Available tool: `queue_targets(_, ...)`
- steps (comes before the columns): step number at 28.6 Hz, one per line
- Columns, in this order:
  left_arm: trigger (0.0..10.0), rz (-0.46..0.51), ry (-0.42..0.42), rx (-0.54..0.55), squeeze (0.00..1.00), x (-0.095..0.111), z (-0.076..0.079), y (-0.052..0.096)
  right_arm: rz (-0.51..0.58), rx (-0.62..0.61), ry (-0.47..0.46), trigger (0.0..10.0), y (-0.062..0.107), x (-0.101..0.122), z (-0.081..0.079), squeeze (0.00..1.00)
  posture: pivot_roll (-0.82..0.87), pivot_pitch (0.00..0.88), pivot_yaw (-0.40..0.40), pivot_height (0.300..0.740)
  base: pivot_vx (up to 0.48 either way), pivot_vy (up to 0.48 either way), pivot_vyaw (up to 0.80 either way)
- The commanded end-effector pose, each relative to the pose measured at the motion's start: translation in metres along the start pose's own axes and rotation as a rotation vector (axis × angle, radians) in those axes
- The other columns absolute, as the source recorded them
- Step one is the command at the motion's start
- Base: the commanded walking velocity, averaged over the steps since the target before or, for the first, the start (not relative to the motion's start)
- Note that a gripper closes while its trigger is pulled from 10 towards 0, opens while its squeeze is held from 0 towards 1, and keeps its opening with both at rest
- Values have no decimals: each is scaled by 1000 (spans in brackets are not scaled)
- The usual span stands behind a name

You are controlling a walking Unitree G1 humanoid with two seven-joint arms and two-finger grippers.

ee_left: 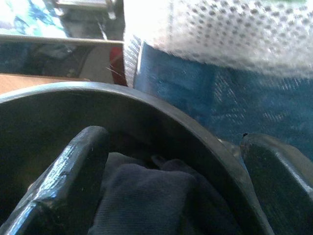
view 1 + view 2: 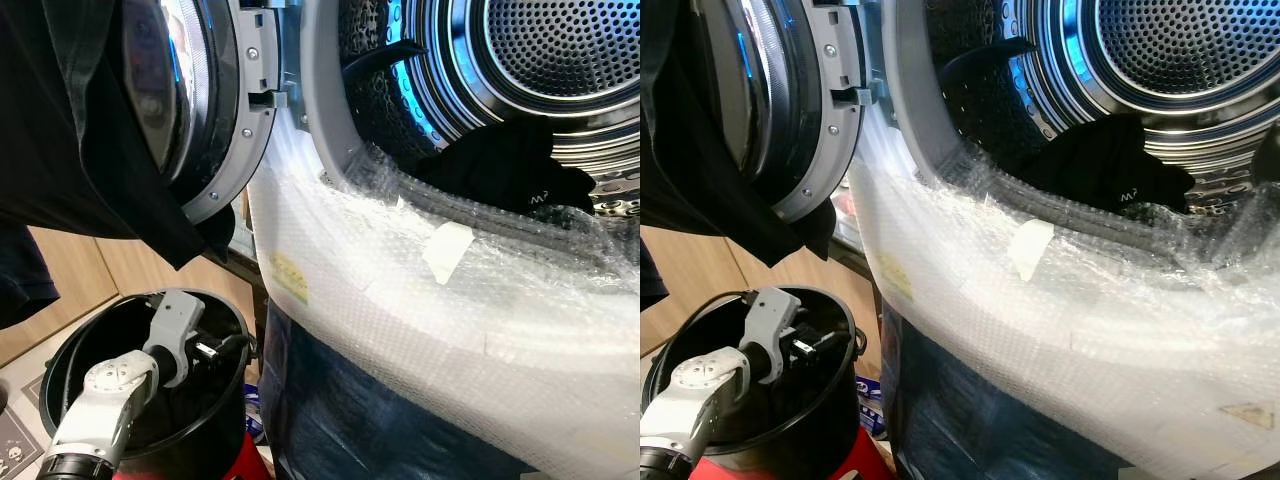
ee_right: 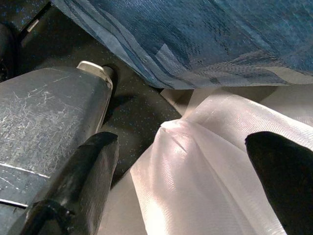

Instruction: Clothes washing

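The washer's drum stands open with a black garment lying at its front lip. Another black cloth hangs over the open door. At the lower left a black bucket holds dark clothes. My left gripper reaches down into that bucket. Its fingers are open just above the clothes, near the bucket's rim, with nothing held. My right gripper hangs idle and open over white plastic sheeting.
Bubble wrap covers the washer's front below the opening, with dark blue wrapping lower down. The bucket sits on something red. Wooden cabinet panels stand to the left. A grey scratched object is beside the right gripper.
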State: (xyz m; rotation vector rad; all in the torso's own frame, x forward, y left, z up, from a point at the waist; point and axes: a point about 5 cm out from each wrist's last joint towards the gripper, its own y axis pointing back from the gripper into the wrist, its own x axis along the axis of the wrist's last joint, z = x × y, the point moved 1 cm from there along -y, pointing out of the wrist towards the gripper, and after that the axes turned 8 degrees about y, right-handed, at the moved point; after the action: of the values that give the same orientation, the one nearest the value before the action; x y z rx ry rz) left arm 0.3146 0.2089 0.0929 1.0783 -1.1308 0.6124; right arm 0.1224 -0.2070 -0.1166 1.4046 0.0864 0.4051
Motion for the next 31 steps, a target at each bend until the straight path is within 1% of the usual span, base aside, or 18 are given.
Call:
queue_targets(1,10000,-41,-19,20,0,-3,-3,1,-4,-5,-2,10000,0,-2,2,0,41,9,-37,740,0,0,0)
queue_targets(2,10000,-52,-11,45,0,-5,-5,2,-3,-6,6,10000,0,-1,2,0,45,15,-39,740,0,0,0)
queue_targets(5,10000,-60,-5,56,0,-7,-6,2,-3,-6,9,10000,0,-1,2,0,43,16,-37,740,0,0,0)
queue_targets(9,10000,-84,34,59,0,-16,-5,7,12,-8,-10,10000,0,3,1,0,20,20,-29,740,0,0,0)
queue_targets(10,10000,-84,34,59,0,-16,-5,7,12,-8,-10,10000,0,3,1,0,20,20,-29,740,0,0,0)
queue_targets(11,10000,-79,26,109,0,-16,-10,12,18,-11,-18,10000,0,5,2,0,25,17,-26,740,0,0,0)
queue_targets(12,10000,-74,21,128,0,-15,-12,13,20,-12,-18,10000,0,6,2,0,27,17,-26,740,0,0,0)
queue_targets(13,10000,-36,22,179,0,-8,-17,16,22,-11,-17,10000,0,6,2,0,33,13,-27,740,0,0,0)
queue_targets(17,10000,13,41,247,0,1,-23,23,28,-15,-26,10000,0,7,3,0,30,15,-26,740,0,0,0)
queue_targets(19,10000,21,32,261,0,3,-23,26,29,-19,-32,10000,0,7,3,0,33,17,-29,740,0,0,0)
queue_targets(20,10000,14,13,271,0,2,-23,28,29,-14,-22,10000,0,7,3,0,40,16,-35,740,0,0,0)
queue_targets(24,10000,11,29,300,0,-1,-28,33,27,-13,-12,10000,0,8,2,0,44,18,-33,740,0,0,0)
queue_targets(27,10000,-9,28,293,0,-4,-28,35,33,-11,-3,10000,0,10,2,0,41,19,-31,740,0,0,0)
queue_targets(31,10000,-22,63,329,0,-7,-30,36,46,-8,21,10000,1,13,2,0,39,22,-31,740,0,0,0)
